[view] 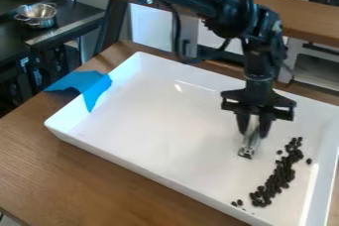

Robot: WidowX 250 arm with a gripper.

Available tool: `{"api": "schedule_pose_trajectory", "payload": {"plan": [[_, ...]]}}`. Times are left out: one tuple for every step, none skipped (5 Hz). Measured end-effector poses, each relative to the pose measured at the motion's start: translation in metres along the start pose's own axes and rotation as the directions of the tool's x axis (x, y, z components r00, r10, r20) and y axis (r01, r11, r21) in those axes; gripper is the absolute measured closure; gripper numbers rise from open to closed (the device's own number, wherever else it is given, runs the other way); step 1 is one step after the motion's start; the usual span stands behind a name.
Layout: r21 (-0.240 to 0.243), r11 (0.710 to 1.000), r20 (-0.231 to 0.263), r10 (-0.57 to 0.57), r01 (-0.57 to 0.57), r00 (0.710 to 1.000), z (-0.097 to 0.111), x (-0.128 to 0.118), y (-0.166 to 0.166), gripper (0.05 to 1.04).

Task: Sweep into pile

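The black gripper (254, 130) hangs over the right half of the white tray (159, 121), pointing down. It is shut on a small pale, silvery tool (249, 143), whose dark-tipped lower end is low over the tray floor, just left of the beans. Whether that end touches the floor I cannot tell. Dark beans (282, 171) lie in an elongated, slanting band near the tray's right side, from beside the tool down toward the front edge. A few single beans are scattered around the band.
A piece of blue tape is stuck over the tray's left rim. The tray's raised walls surround the work area on a wooden table (86, 180). A metal pot stands on a dark stove at the upper left.
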State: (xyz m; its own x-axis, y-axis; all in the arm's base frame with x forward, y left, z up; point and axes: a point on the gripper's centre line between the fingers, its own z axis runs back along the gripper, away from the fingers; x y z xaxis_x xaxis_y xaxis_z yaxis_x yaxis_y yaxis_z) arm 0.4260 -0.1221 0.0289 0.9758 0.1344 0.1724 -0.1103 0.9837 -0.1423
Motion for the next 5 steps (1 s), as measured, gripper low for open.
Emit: {"api": "schedule_pose_trajectory", "payload": {"plan": [[0.000, 1.000, 0.010, 0.003, -0.003, 1.000, -0.001, -0.001, -0.006, 0.723], [0.009, 0.999, 0.024, -0.034, 0.034, 0.999, -0.004, 0.006, -0.020, 0.723], [0.009, 0.999, 0.024, -0.032, 0.032, 0.999, -0.005, 0.007, -0.023, 0.724], [-0.006, 0.999, 0.032, -0.037, 0.037, 0.999, -0.004, 0.001, -0.022, 0.724], [-0.030, 0.997, -0.001, -0.064, 0.064, 0.998, 0.006, -0.021, -0.015, 0.723]]}}
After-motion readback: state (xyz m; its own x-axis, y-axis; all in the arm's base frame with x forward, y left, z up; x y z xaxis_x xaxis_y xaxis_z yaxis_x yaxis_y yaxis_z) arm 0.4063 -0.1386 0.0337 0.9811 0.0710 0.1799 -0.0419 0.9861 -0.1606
